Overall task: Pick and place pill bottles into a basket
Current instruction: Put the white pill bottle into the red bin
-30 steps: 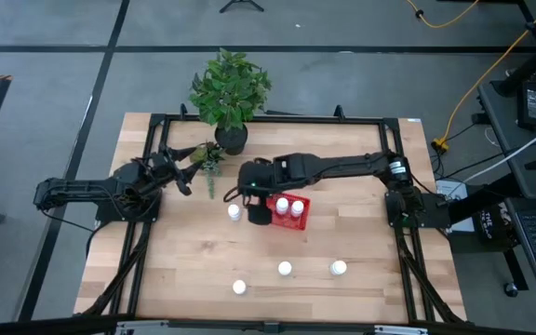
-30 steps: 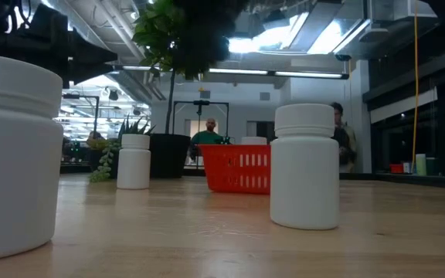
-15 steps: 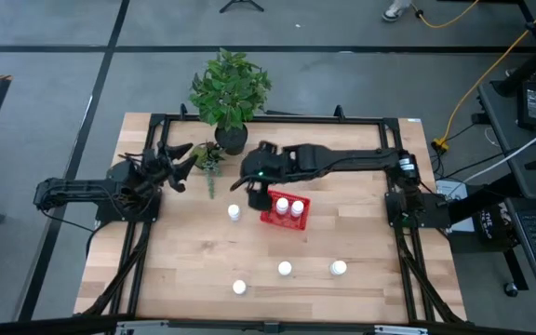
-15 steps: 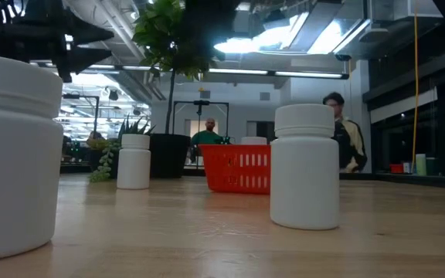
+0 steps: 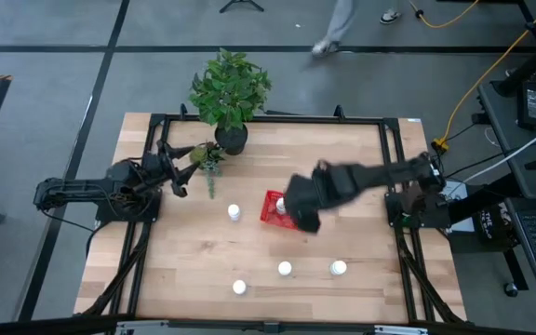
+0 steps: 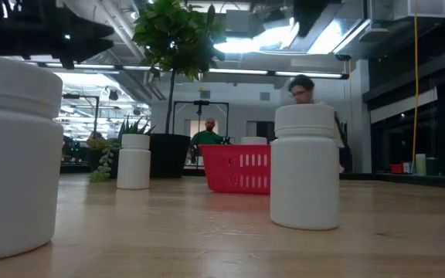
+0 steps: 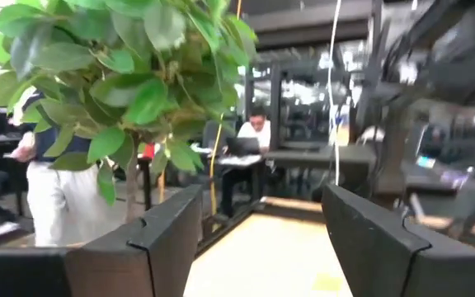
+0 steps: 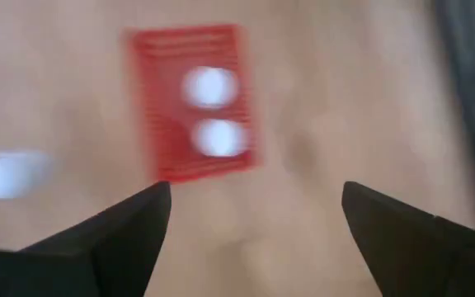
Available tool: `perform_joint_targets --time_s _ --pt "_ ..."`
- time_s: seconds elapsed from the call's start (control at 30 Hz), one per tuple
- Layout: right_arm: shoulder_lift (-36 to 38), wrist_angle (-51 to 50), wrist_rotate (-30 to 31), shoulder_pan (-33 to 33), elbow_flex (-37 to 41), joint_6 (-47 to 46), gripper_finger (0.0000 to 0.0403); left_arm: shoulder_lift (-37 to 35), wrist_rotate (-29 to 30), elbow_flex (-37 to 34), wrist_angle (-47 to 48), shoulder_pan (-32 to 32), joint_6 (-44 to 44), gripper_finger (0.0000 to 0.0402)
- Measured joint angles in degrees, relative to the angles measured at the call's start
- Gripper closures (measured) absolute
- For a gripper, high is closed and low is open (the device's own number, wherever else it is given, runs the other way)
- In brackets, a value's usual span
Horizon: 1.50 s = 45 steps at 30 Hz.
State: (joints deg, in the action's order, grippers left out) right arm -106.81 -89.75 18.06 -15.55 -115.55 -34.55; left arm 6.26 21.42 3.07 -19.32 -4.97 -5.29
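Waiting beside the plant, your left gripper (image 5: 177,167) hangs spread and empty. Your right gripper (image 5: 301,207), fingers apart, has pulled back from the basket (image 5: 270,208), which now holds two pill bottles (image 8: 210,87); four remain outside.

Grey floor (image 5: 45,37) (black lines), ceiling strip lights (image 6: 284,74), seated person (image 7: 252,136).

Setting was an open-plan robotics lab or workshop. Wooden table (image 5: 194,251) sat in a black metal frame on grey concrete floor, yellow cable (image 5: 491,70) trailing beside it. Exposed ceiling ducts, strip lights (image 6: 284,74); a person sat at a desk (image 7: 252,136) with a laptop.
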Motion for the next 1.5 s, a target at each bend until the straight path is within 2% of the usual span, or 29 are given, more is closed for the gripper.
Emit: perform_joint_targets --time_s 0.2,0.4,0.5,0.67,1.1,1.3,1.5 --pt "1.08 -0.49 -3.0 -13.25 0.5 -30.85 0.0045 0.06 -0.23 0.0 3.6 0.0 -1.96 0.0155" --pt "0.27 -0.28 -3.32 -22.47 4.24 -48.64 0.0045 0.11 0.04 0.0 7.23 0.0 -2.05 0.0157" --pt "0.18 -0.3 -7.46 -23.47 8.84 -55.61 0.0045 0.11 0.01 0.0 8.93 0.0 -1.9 0.0156" --pt "0.18 1.58 -13.63 -23.5 16.97 -58.4 0.0045 0.11 0.01 0.0 11.01 0.0 -1.5 0.0155" --pt "0.18 16.78 -13.7 -24.0 30.41 -59.86 0.0045 0.11 0.38 0.0 13.55 0.0 -1.5 0.0156" --pt "0.18 24.38 -16.31 -24.04 37.47 -59.7 0.0045 0.11 0.38 0.0 13.56 0.0 -1.5 0.0156" --pt "0.18 28.79 -16.46 -24.02 41.17 -59.64 0.0045 0.11 0.38 0.0 13.56 0.0 -1.5 0.0157"
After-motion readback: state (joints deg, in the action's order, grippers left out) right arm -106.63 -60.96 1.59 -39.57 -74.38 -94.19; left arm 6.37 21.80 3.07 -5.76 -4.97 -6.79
